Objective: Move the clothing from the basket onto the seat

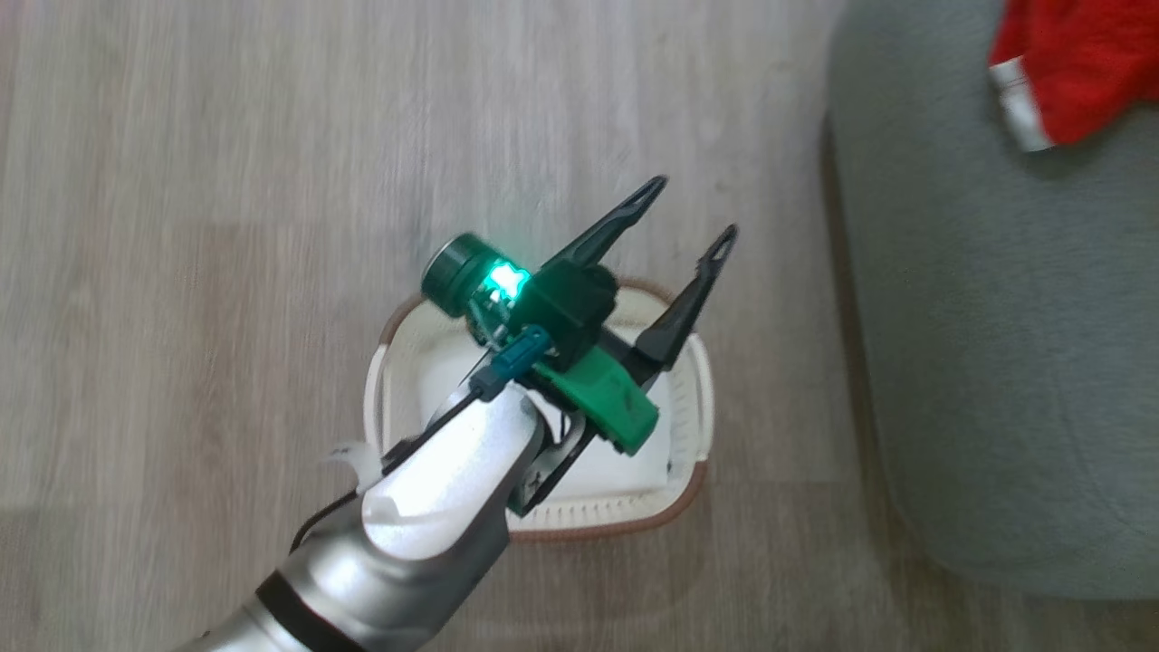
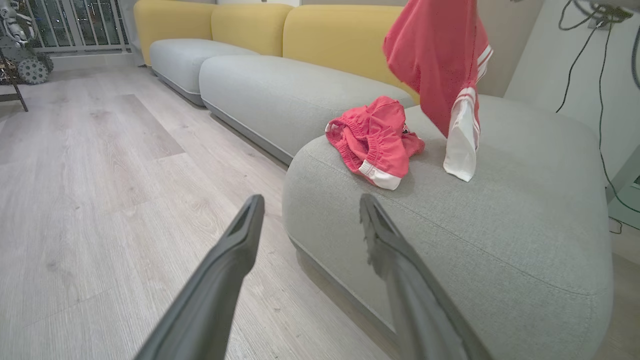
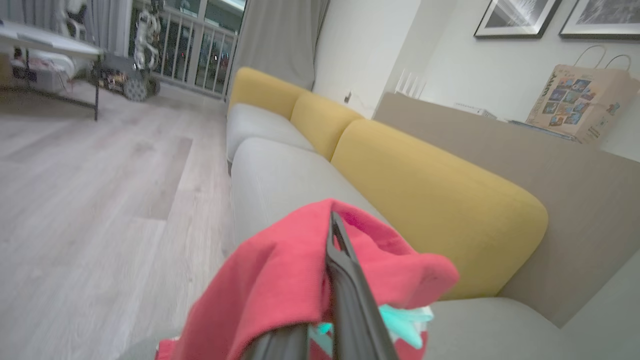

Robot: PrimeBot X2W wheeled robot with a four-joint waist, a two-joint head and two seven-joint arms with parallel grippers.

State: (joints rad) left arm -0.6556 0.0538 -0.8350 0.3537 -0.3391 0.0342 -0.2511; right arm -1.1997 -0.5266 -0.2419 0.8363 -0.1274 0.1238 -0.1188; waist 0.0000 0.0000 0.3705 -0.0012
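My left gripper [image 1: 690,212] is open and holds nothing, hovering over the cream basket [image 1: 693,398], whose white bottom shows bare around my arm. One red garment [image 2: 375,142] lies crumpled on the grey seat [image 2: 500,225] near its rounded corner. A second red garment [image 2: 435,60] hangs from above the seat, and its white-banded end [image 2: 462,150] touches the cushion. My right gripper [image 3: 334,220] is shut on this hanging garment [image 3: 280,280], which drapes over the fingers [image 3: 345,280]. In the head view, red clothing [image 1: 1077,72] shows on the seat [image 1: 996,362] at the top right.
Grey wood-plank floor [image 1: 226,226] surrounds the basket, with the seat just to its right. Yellow backrests [image 2: 340,35] and more grey cushions [image 2: 280,95] run behind. Cables [image 2: 600,75] hang at the far right. A paper bag [image 3: 580,100] stands on a ledge behind the sofa.
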